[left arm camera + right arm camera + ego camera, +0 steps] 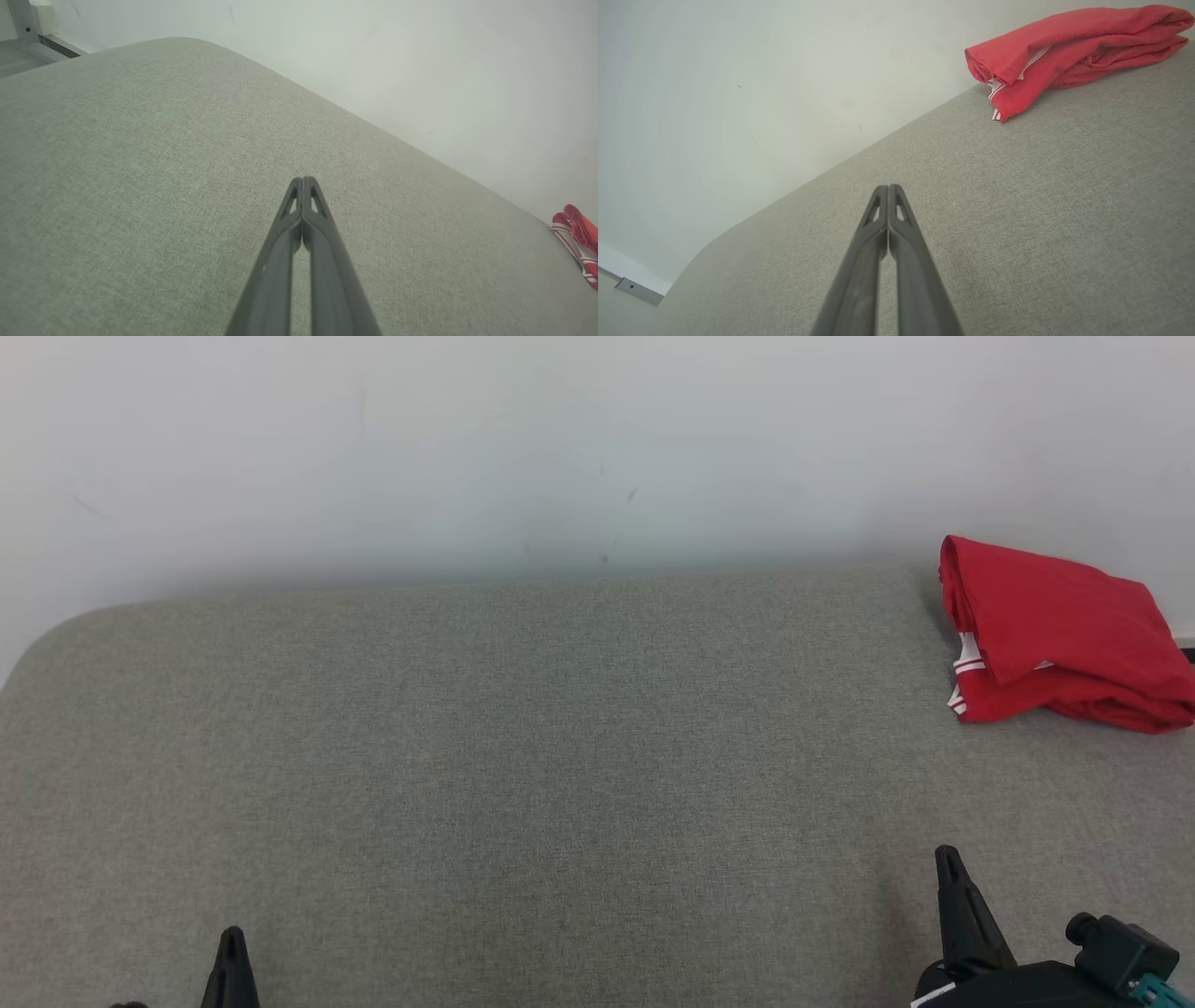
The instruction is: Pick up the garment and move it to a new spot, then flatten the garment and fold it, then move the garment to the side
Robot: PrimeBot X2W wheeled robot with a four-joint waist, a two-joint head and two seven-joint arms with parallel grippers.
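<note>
Grey fabric surface (560, 756), pale wall (560, 448) behind it

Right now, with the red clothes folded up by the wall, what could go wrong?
The red garment sits at the far right end of the gray cushion, by its back edge; a nudge might tip it off. Its fold looks loose, with the white-striped hem poking out, so it may flop open. The right gripper, shut, is nearest and could bump it.
</note>
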